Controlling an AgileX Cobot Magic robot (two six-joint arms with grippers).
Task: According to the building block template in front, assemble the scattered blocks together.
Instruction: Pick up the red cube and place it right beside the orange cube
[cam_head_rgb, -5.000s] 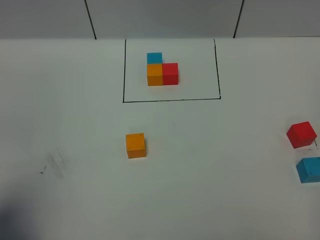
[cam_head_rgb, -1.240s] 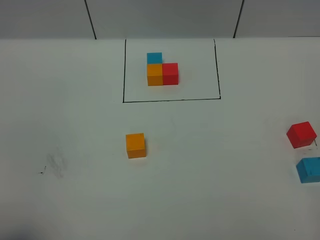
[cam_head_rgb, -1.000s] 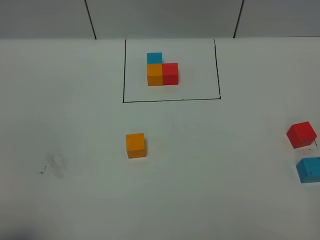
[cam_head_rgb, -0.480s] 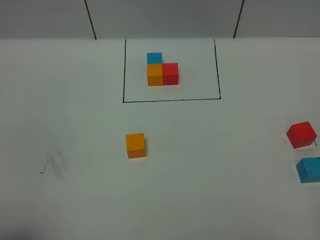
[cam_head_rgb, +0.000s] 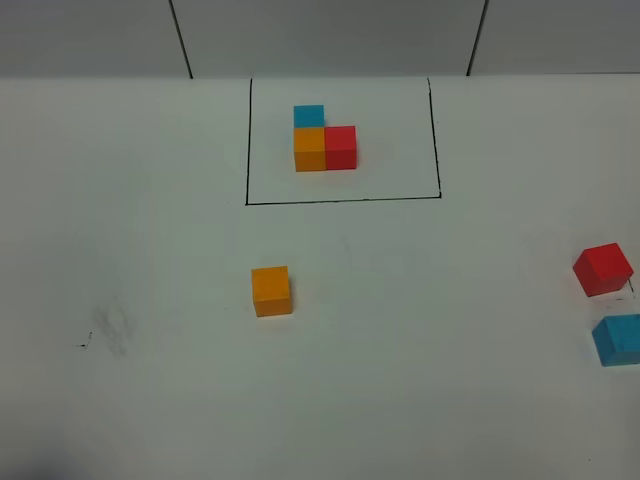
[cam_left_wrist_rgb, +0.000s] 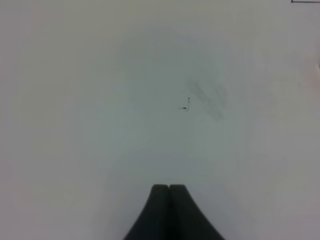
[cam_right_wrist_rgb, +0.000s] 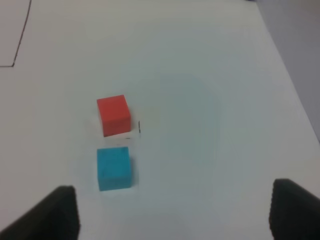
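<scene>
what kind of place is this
Probably a robot lab test bench: a bare white table, a black drawn rectangle framing a joined block trio, and a loose orange cube, red cube and blue cube nearby.

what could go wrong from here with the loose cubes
1. The red cube and blue cube sit close together, so the open right pincer closing on one might nudge the other.
2. The orange cube lies far from both; a long carry might end misaligned.

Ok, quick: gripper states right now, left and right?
Left gripper: jaws closed, holding nothing.
Right gripper: jaws open wide, holding nothing.
</scene>
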